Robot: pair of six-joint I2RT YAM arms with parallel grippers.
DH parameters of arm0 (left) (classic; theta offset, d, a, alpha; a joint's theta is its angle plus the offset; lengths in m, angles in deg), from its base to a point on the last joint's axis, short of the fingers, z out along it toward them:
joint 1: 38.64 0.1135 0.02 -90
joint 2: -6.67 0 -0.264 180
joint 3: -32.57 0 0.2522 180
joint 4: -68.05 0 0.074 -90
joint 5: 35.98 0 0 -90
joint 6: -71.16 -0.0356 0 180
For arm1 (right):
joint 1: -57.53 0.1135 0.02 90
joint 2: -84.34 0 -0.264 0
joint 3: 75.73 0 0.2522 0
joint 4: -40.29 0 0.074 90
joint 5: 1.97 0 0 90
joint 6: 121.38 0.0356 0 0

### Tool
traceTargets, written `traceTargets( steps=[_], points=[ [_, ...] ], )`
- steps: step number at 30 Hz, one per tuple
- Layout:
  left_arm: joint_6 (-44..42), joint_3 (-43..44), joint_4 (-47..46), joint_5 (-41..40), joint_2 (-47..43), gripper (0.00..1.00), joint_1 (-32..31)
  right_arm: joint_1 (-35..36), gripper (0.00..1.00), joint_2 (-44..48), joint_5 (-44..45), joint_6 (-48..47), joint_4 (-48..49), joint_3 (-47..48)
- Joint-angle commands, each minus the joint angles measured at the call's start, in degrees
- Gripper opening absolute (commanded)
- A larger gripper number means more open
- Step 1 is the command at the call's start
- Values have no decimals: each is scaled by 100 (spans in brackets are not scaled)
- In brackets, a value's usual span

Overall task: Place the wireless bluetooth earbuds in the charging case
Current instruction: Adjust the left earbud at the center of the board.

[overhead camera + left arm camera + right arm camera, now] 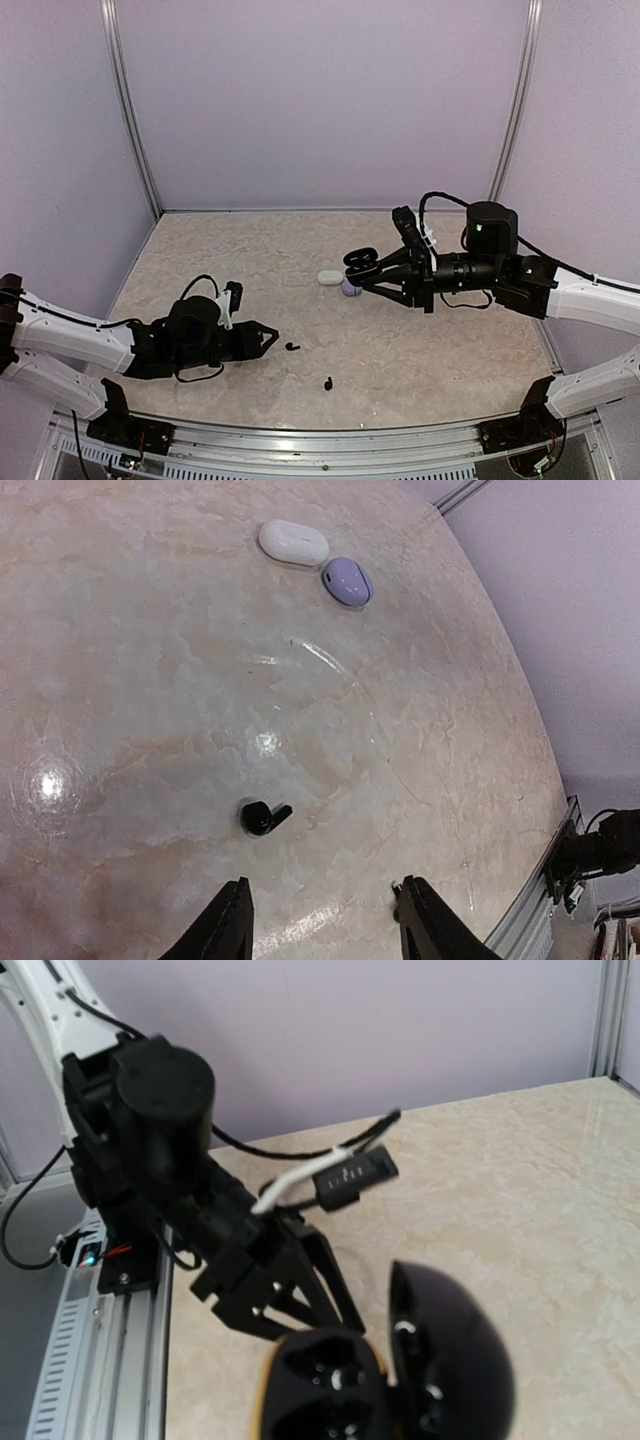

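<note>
my left gripper (322,905) stands spread just short of one tiny black stemmed plastic earbud (263,817), lined up to straddle it. my right gripper (362,272) pinches the open glossy black charging case (400,1370) aloft, presumably to receive it.

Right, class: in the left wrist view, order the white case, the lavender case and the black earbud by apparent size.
1. white case
2. lavender case
3. black earbud, which looks smallest despite lying nearest the camera

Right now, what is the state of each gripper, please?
Left gripper: open, holding nothing.
Right gripper: closed on the open black charging case.
</note>
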Motion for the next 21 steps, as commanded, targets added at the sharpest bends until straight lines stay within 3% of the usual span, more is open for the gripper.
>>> traceTargets(
  steps=[1,21],
  points=[
    [539,-62,-355,174,344,50,-27,-57,5,215,-5,-149,-14,-78],
    [223,726,-995,869,2127,41,248,-58,5,233,98,-457,-243,-51]
  ],
)
